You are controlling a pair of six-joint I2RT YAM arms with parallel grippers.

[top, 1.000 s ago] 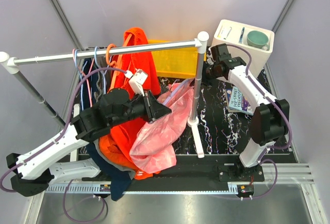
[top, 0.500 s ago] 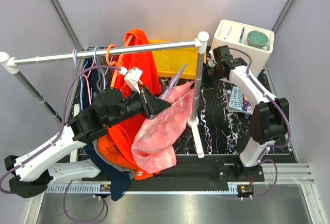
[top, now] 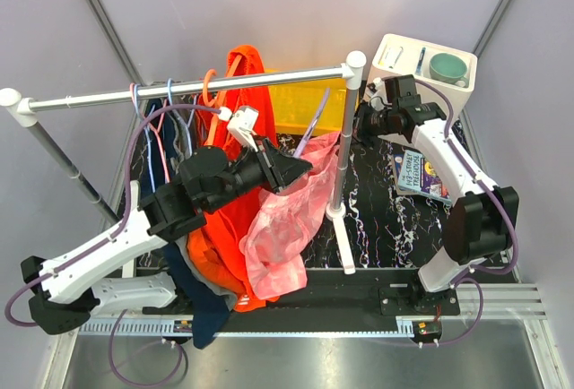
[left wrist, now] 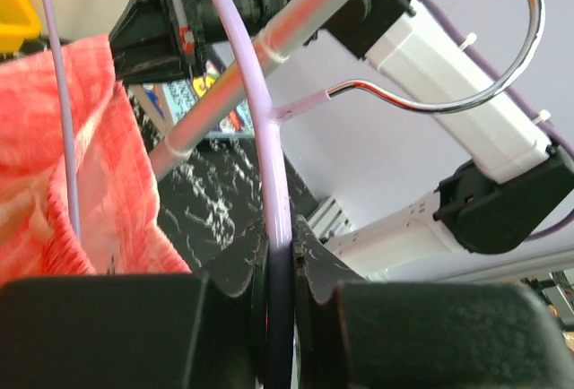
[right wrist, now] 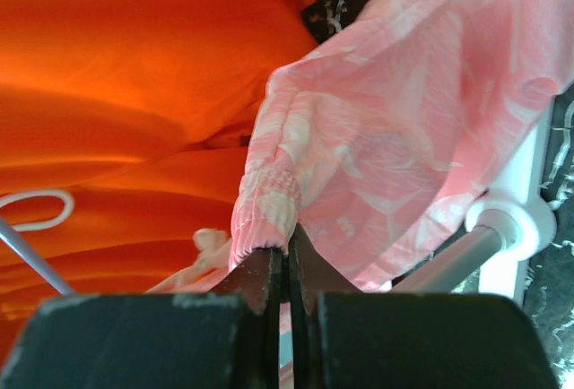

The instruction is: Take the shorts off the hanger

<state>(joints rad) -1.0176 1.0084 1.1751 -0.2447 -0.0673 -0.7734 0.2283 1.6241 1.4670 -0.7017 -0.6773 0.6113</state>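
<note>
1. Shorts in light pink (top: 287, 219), soft and faintly checked with a gathered elastic waistband, hang crumpled at the centre of the top view, at 9 o'clock of the rack's white post (top: 341, 183).
2. The bright orange shorts (top: 238, 138) hang at 10 o'clock of the pink pair, from an orange hanger (top: 212, 80) on the rail (top: 108, 98). A white drawstring loop (right wrist: 36, 210) shows against them.
3. My left gripper (top: 300, 169) is clamped tight on the bar of the lilac hanger (left wrist: 269, 156). The hanger's steel hook (left wrist: 502, 75) curves at 2 o'clock in my left wrist view.
4. My right gripper (right wrist: 287, 263) is pinched shut on the pink waistband, at 3 o'clock of the post.
5. A second ago my left gripper sat lower. It has since risen toward 1 o'clock, so the lilac hanger now pokes above the pink cloth. The orange hanger has slid along the rail toward 3 o'clock, and the pink pair is drawn narrower.
6. A book (top: 414, 174) lies at 3 o'clock of the post. Its cover lettering is too small to read.
</note>
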